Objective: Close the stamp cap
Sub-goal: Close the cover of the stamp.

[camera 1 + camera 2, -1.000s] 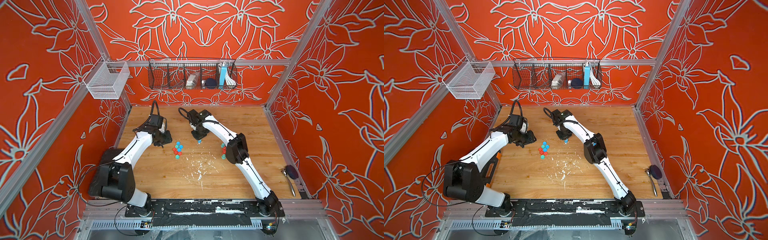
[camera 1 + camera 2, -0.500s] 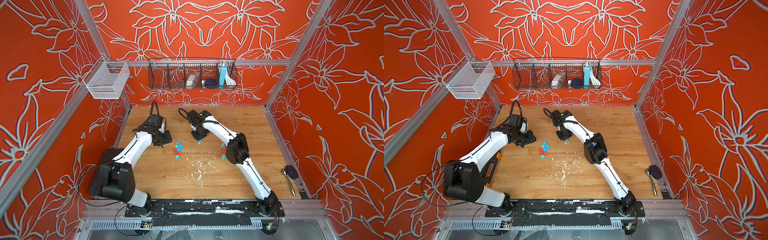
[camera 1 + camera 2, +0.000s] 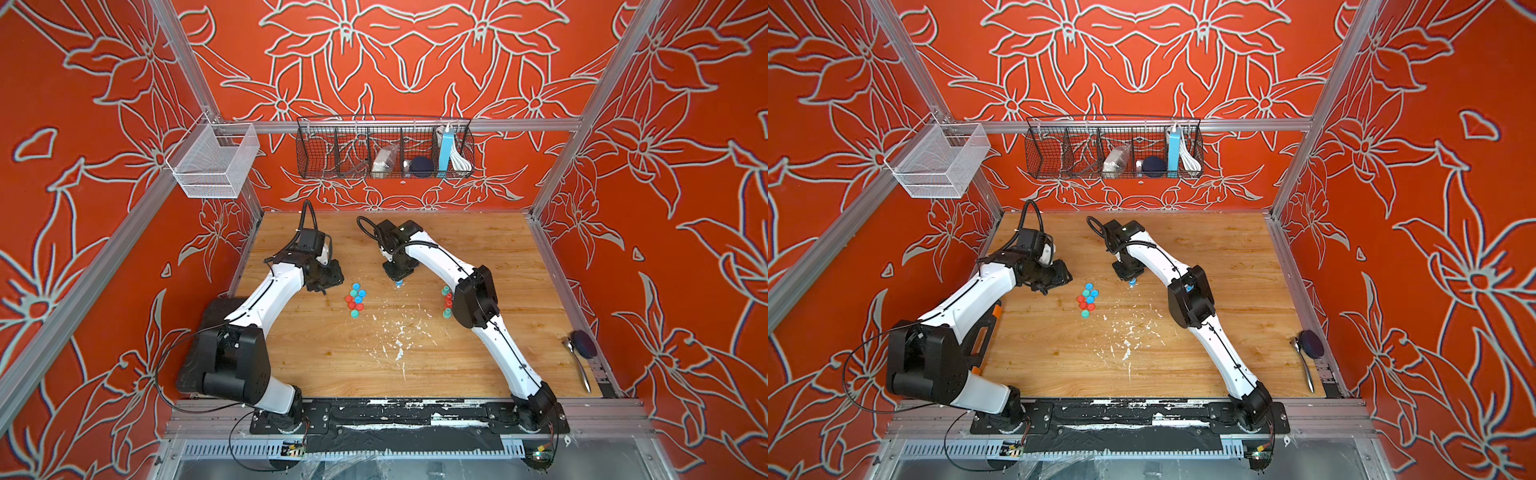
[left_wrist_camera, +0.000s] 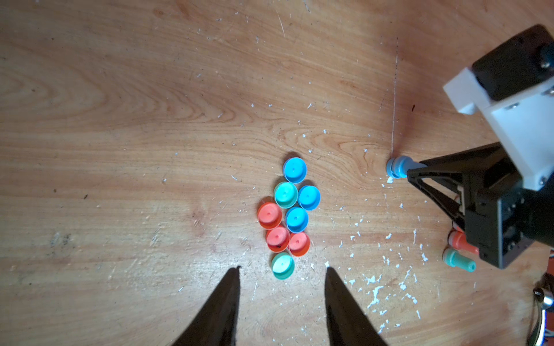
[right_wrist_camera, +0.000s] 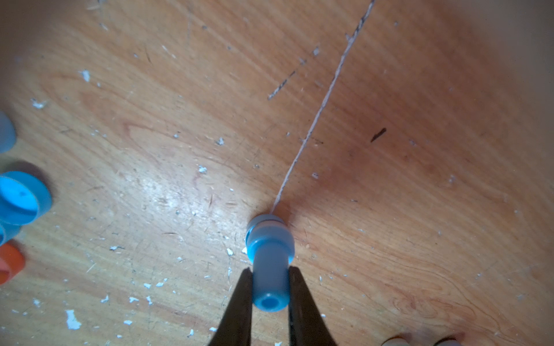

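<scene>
**Blue stamp pinned upright on the table, with nothing shifted in the past second.**

The right pincer [image 5: 270, 269] is clenched on the shaft of the blue stamp [image 5: 269, 239], whose wide end bears on the table [image 3: 498, 257] just toward 11 o'clock from its middle. Both arms stand where they were, so this reads as a steady press to seat the cap; a paler ring at the stamp's foot may be that cap, though I cannot be sure. The left pincer [image 4: 282, 268] hangs released and empty over the loose caps [image 4: 286, 215], eight of them at the stamp's 8 o'clock. At 12 o'clock a black wire basket [image 3: 316, 153] holds a white packet [image 3: 381, 160], a dark round thing [image 3: 420, 165], a pale blue box [image 3: 445, 149] and a white cord [image 3: 459, 160]. The white mesh basket [image 3: 208, 183] at 10 o'clock looks empty.
</scene>
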Tool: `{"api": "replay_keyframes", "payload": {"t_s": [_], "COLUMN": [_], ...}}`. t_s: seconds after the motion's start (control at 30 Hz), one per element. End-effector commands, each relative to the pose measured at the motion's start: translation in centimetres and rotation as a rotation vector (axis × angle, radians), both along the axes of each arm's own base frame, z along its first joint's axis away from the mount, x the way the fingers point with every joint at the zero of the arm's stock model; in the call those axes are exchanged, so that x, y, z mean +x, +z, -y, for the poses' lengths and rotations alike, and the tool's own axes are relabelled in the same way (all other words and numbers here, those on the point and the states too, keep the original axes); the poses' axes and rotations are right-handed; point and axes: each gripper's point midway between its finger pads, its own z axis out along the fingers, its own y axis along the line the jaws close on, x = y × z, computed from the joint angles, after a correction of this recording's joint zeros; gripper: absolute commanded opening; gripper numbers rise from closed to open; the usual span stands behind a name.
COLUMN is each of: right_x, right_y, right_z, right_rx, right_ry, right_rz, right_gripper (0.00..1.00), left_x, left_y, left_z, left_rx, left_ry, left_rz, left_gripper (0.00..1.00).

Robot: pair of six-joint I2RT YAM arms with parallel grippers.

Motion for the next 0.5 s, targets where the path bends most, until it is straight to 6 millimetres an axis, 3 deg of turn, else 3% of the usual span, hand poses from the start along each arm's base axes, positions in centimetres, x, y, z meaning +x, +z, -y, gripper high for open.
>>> {"api": "replay_keyframes", "payload": {"t_s": [0.0, 0.47], "right_x": [-1.7, -2.2], "right_y": [0.0, 1.1], "right_z": [0.6, 0.3], "right_rx": [-0.031, -0.03], "right_ry": [0.005, 0.008], "right_rz": [-0.061, -0.044], "right_gripper": [0.03, 0.01], "left_x": [-0.3, -0.4], "left_y": [0.0, 0.1], "left_z": [0.0, -0.1], "left_rx": [-0.009, -0.012], "left_ry": [-0.004, -0.004], "left_rz": [0.001, 0.007], "left_gripper": [0.46, 0.46]}}
